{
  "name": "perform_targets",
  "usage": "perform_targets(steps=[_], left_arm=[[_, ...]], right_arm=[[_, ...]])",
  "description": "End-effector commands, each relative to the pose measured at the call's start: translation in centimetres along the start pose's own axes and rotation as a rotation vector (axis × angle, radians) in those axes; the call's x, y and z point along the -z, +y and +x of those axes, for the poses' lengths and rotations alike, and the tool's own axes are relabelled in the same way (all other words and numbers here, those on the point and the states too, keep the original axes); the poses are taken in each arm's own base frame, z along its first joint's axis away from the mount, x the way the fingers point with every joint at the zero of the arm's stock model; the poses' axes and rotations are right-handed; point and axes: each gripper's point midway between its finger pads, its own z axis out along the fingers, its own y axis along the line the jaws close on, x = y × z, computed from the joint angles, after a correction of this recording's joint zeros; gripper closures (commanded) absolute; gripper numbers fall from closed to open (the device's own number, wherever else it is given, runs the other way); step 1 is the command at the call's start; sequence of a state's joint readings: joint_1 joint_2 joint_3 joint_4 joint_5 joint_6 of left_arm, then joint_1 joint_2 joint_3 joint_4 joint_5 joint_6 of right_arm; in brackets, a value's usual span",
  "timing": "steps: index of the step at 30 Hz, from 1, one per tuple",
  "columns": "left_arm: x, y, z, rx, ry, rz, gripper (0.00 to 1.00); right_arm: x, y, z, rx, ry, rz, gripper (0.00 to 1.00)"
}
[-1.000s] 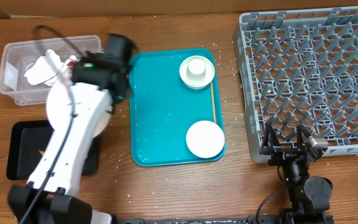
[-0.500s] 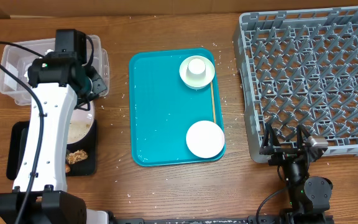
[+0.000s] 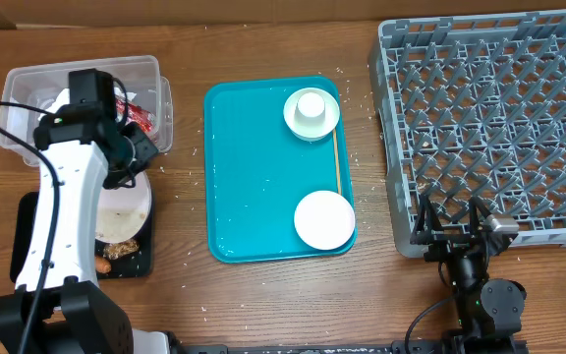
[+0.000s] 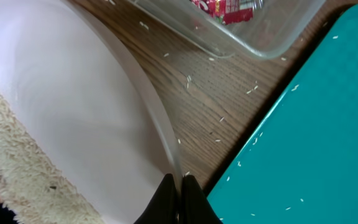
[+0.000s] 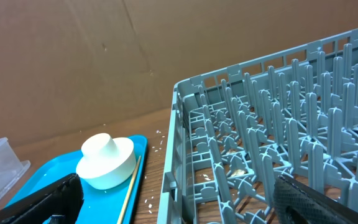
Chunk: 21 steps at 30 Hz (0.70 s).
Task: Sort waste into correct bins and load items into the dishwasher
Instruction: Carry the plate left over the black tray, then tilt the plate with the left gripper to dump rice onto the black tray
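Overhead, plate: the white plate (image 3: pixel 124 208) hangs in my left jaws over the black tray (image 3: pixel 29 241), just below the clear tub (image 3: pixel 13 93), and looks tipped toward the tray
Overhead, waste: a brown food chunk (image 3: pixel 118 250) and a carrot piece (image 3: pixel 101 264) lie in the black tray; a red wrapper (image 3: pixel 138 116) lies in the tub
Overhead, to load: a cup (image 3: pixel 311 102) on a bowl (image 3: pixel 291 118), a wooden stick (image 3: pixel 335 162) and a second bowl (image 3: pixel 324 218) wait on the teal tray (image 3: pixel 254 167), close beside the dish rack (image 3: pixel 489 118)
Left wrist, grip: my left jaws are pressed together on the plate's thin rim, pinching it at one spot only
Left wrist, handling: I judge the plate stiff, glossy and slippery, and breakable if it slips; held by one edge it may swing, so slow moves suit it. The rice (image 4: pixel 11 149) sticking to its face is light and loose, and stray grains dot the worktop (image 4: pixel 216 106)
Right wrist, grip: my right jaws stand spread wide and hold nothing, close to the rack's near edge
Right wrist, next holds: I would take the bowls by the rim like the plate; the stick is thin and lies flat, so probably awkward to pinch
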<state>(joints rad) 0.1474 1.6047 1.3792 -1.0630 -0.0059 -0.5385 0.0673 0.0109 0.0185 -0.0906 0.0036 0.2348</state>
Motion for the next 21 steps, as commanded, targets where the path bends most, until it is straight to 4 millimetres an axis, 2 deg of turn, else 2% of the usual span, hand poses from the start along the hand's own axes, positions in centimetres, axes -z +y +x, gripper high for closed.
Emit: perform_targets(steps=[1, 7, 14, 21], left_arm=[[0.2, 0.1, -0.4, -0.023, 0.023, 0.089, 0.95], [0.7, -0.2, -0.9, 0.0, 0.058, 0.225, 0.96], [1.2, 0.7, -1.5, 0.006, 0.054, 0.264, 0.96], [3.4, 0.7, -1.1, 0.003, 0.025, 0.3, 0.96]], right_arm=[[0.0, 0.1, 0.2, 0.007, 0.0, -0.01, 0.0], [0.0, 0.1, 0.2, 0.007, 0.0, -0.01, 0.0], [0.0, 0.1, 0.2, 0.007, 0.0, -0.01, 0.0], [0.0, 0.1, 0.2, 0.007, 0.0, -0.01, 0.0]])
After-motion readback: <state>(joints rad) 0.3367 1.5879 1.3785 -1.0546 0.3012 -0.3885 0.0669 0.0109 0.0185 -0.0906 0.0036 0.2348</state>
